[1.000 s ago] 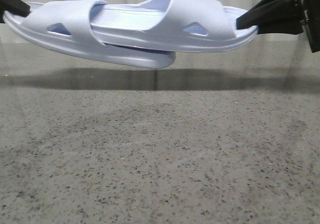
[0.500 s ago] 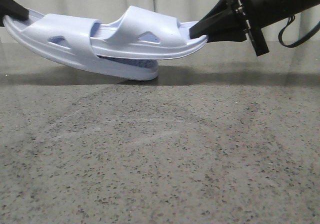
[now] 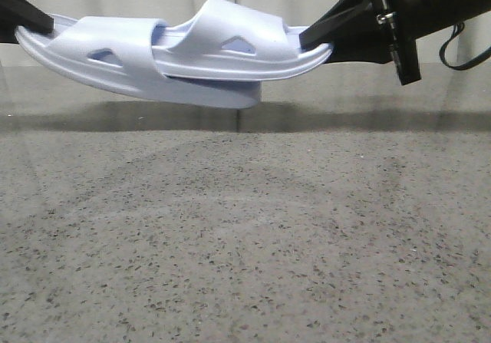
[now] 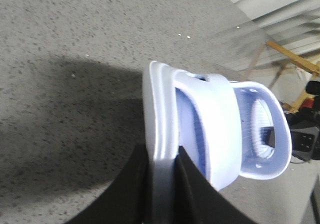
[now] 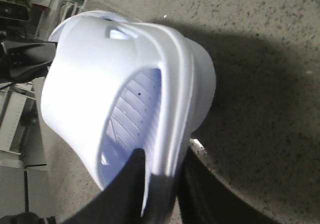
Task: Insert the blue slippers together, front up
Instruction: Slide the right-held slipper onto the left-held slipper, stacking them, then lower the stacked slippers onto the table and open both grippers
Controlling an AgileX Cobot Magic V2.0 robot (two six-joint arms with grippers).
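Between the two pincers, the blue slippers (image 3: 184, 59) hang nested above the speckled table (image 3: 245, 235).

Left gripper (image 3: 38, 27) clenches the toe rim of the left slipper (image 3: 100, 59); the right gripper (image 3: 318, 40) clenches the toe rim of the right slipper (image 3: 238, 51), whose heel has passed under the other's strap, sole resting on its footbed. Both straps face up. Each wrist view shows dark fingers pinching a sole edge. Judging by this, insertion is essentially complete, the straps nearly meeting. Next, the pair likely needs to be lowered onto the table and released.
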